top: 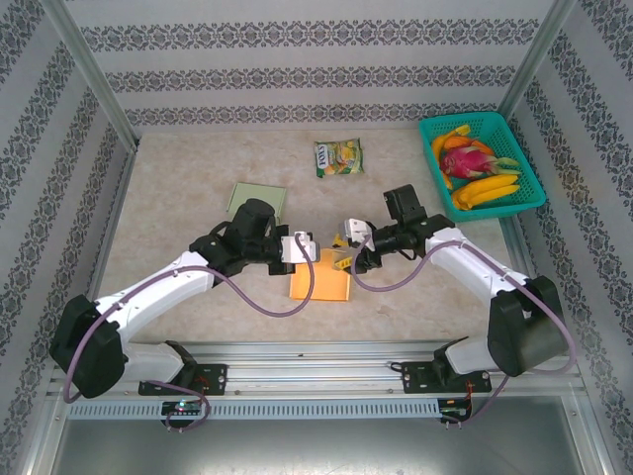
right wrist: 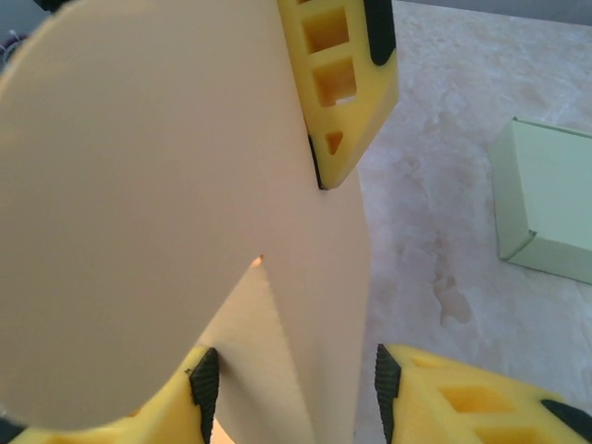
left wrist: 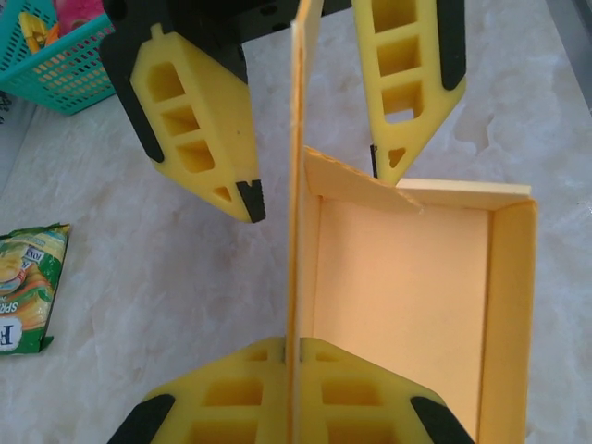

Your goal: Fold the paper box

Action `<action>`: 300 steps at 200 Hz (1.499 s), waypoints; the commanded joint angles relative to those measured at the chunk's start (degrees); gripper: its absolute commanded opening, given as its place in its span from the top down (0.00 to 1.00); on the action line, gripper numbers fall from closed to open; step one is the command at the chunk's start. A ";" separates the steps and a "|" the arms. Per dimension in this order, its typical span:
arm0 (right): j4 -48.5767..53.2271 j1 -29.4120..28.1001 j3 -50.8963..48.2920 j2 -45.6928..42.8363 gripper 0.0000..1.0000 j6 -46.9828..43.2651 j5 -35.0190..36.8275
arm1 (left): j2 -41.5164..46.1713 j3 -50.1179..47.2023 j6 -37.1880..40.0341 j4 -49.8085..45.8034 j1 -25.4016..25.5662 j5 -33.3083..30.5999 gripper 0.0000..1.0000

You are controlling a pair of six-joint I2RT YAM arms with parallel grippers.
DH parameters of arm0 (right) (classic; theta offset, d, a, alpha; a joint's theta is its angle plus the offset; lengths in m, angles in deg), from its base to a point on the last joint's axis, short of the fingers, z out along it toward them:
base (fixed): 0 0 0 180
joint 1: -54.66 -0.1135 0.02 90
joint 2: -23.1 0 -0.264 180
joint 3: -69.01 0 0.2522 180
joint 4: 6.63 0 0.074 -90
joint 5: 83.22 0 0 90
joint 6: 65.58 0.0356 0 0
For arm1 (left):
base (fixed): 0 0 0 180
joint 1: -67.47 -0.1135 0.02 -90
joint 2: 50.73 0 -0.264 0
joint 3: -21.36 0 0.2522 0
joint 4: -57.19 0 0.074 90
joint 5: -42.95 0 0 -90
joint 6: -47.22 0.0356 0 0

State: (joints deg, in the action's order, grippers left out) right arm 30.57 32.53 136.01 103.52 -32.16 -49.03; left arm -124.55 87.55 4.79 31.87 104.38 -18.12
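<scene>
Left claw [left wrist: 292, 359]: pressed together on the near end of an upright flap [left wrist: 298, 185] of the paper box [left wrist: 407, 277]. The flap stands edge-on, pinched between the yellow fingers [left wrist: 222, 400].

Right claw [left wrist: 317, 188]: spread, with one finger on each side of the same flap, facing the left claw from the far end. The finger on the outer side stands clear of the card. The finger on the inner side sits close to it, just above a small bent corner tab [left wrist: 356, 185]; contact there cannot be confirmed.

Paper box: orange card, lying on the table [top: 178, 198] near the middle, between the two arms and directly under both claws. From the left wrist it reads as an open tray. The floor is flat on the table, and two further walls are raised, one at the far end and one along the side opposite the held flap.

Behind the left arm: a pale green box [top: 257, 201] lying flat, apart from the orange one.

Further back, near the centre: a snack packet [top: 338, 156], green and yellow, flat on the table.

Far right corner: a teal basket [top: 460, 120] holding yellow and pink fruit [top: 463, 158], well apart from the paper box.
</scene>
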 commanded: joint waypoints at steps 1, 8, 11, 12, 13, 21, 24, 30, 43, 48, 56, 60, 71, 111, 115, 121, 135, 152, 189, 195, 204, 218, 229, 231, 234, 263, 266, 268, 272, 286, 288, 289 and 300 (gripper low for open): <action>-4.52 -1.68 -0.40 0.65 0.54 0.99 -3.16 | 1.86 -0.04 -0.25 6.28 0.54 8.33 1.00; -4.72 -1.93 -0.30 0.61 0.57 1.03 -3.16 | 2.09 -0.20 -0.01 6.20 0.61 8.93 1.00; -4.80 -2.01 -0.30 0.68 0.58 1.02 -3.23 | 2.14 -0.28 0.11 6.19 0.61 9.17 1.00; -4.85 -2.03 -0.27 0.69 0.59 1.02 -3.24 | 2.12 -0.29 0.13 6.19 0.62 9.24 1.00; -4.83 -2.08 -0.25 0.69 0.60 1.03 -3.25 | 2.20 -0.30 0.23 6.19 0.62 9.32 1.00; -5.06 -2.26 -0.32 0.70 0.64 1.03 -3.25 | 2.41 -0.45 0.24 6.28 0.62 9.71 1.00; -5.19 -2.41 -0.28 0.65 0.67 1.03 -3.25 | 2.45 -0.48 0.24 6.28 0.62 9.81 1.00; -5.42 -2.53 -0.29 0.65 0.70 1.15 -3.21 | 2.69 -0.57 0.24 6.28 0.62 9.91 1.00; -5.68 -2.85 -0.26 0.61 0.81 1.21 -3.18 | 2.88 -0.58 0.37 6.28 0.63 10.00 1.00; -5.69 -3.01 -0.25 0.57 0.85 1.29 -3.12 | 2.97 -0.62 0.34 6.28 0.62 9.94 1.00; -5.70 -2.97 -0.19 0.52 0.92 1.24 -2.78 | 3.10 -0.56 0.33 6.11 0.63 9.83 1.00; -5.69 -2.97 -0.21 0.40 0.95 1.23 -2.61 | 3.19 -0.50 0.25 6.08 0.62 9.69 1.00; -5.70 -2.91 -0.34 0.26 1.00 1.21 -1.91 | 3.42 -0.53 -0.02 6.01 0.70 9.00 1.00; -10.01 -0.83 -3.05 -0.59 1.00 3.58 -1.45 | 5.79 -3.19 -5.38 9.63 0.71 3.23 0.76; -10.76 -0.42 -3.55 -0.74 1.00 3.72 -1.64 | 6.41 -4.04 -6.53 10.84 0.69 2.34 0.71; -11.50 0.04 -4.11 -1.00 1.00 3.69 -1.91 | 7.31 -5.52 -8.67 13.04 0.67 0.86 0.64; -12.72 1.27 -5.09 -1.23 1.00 3.82 -1.93 | 10.04 -9.23 -14.23 18.69 0.58 -2.25 0.53; -13.89 2.44 -6.24 -1.33 1.00 3.82 -1.93 | 13.79 -14.05 -21.50 25.40 0.45 -5.88 0.45; -18.29 4.58 -9.15 -2.58 1.00 4.18 -2.55 | 19.10 -8.86 -57.52 12.56 -0.49 -37.47 0.21; -19.02 4.72 -9.58 -2.83 1.00 4.26 -2.71 | 18.38 -5.67 -63.87 5.40 -1.63 -42.78 0.15; -20.16 4.77 -10.15 -3.07 1.00 4.32 -2.80 | 17.40 -2.64 -69.44 -1.33 -4.07 -42.30 0.11; -21.35 4.81 -10.26 -3.10 1.00 4.63 -3.49 | 16.02 -0.57 -76.43 -6.53 -7.38 -37.43 0.00; -21.75 4.62 -10.20 -3.00 1.00 4.73 -3.57 | 15.20 0.17 -81.38 -8.20 -9.57 -33.03 0.00; -21.77 4.57 -10.22 -2.93 1.00 4.72 -3.59 | 15.11 0.34 -82.28 -8.28 -9.99 -32.39 0.00; -21.77 4.49 -10.25 -2.91 1.00 4.67 -3.56 | 14.92 0.38 -83.54 -8.29 -10.32 -31.48 0.00; -22.51 4.40 -10.69 -2.48 1.00 4.48 -3.59 | 11.02 3.52 -96.74 -13.10 -11.26 -32.10 0.00; -22.51 4.36 -10.77 -2.47 1.00 4.39 -3.64 | 10.26 4.21 -97.37 -13.65 -11.32 -32.04 0.00; -22.55 4.33 -10.78 -2.42 1.00 4.38 -3.74 | 9.75 4.65 -97.90 -14.00 -11.33 -32.01 0.00; -22.64 4.37 -10.78 -2.38 1.00 4.41 -3.85 | 8.77 5.63 -99.07 -15.06 -11.28 -32.05 0.00; -22.74 4.05 -10.87 -2.31 1.00 4.28 -4.14 | 4.59 9.54 -102.57 -18.88 -11.33 -31.95 0.00; -22.74 4.03 -10.87 -2.29 1.00 4.19 -4.13 | 4.04 10.15 -102.70 -19.28 -11.31 -31.71 0.00; -22.74 4.03 -10.87 -2.29 1.00 4.19 -4.13 | 3.91 10.42 -102.73 -19.47 -11.32 -31.55 0.00; -22.93 3.75 -11.04 -2.29 1.00 4.11 -4.12 | 0.51 13.14 -103.46 -20.93 -11.26 -28.96 0.00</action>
State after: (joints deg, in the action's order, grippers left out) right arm 9.35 36.88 126.00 101.73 -27.94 -49.88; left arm -119.35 94.48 -88.78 18.50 93.60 -49.79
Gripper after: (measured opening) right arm 0.039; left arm 0.998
